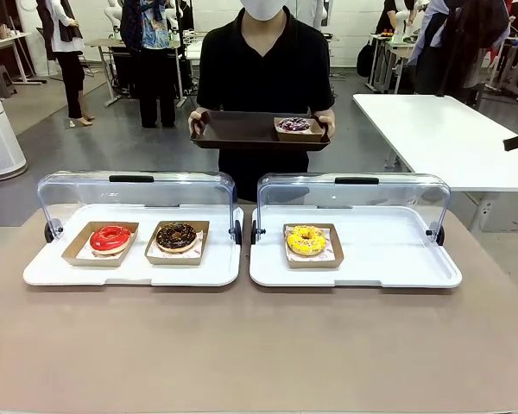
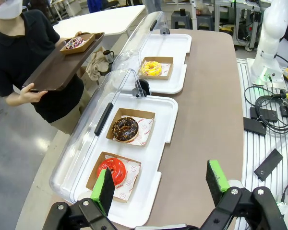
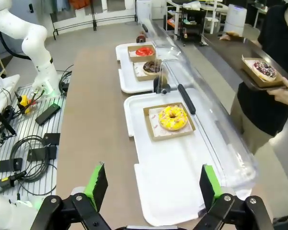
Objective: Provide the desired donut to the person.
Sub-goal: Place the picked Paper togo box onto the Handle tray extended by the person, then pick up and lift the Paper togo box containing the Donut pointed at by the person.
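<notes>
The person (image 1: 263,69), in a black T-shirt, stands at the far side holding a brown tray (image 1: 233,131) with a purple-frosted donut (image 1: 294,125) in a paper boat. On the table, the left white tray (image 1: 129,269) carries a red donut (image 1: 110,239) and a chocolate donut (image 1: 176,236). A yellow donut (image 1: 306,240) sits on the right white tray (image 1: 380,259). My left gripper (image 2: 161,181) hangs open high up off the table's left end, short of the red donut (image 2: 111,171). My right gripper (image 3: 152,184) is open too, well back from the yellow donut (image 3: 172,117).
Both trays have clear lids (image 1: 138,191) swung up at the back, between the donuts and the person. A white table (image 1: 440,129) stands at the far right. Cables and black boxes (image 2: 269,115) lie beside the arm bases (image 3: 38,52).
</notes>
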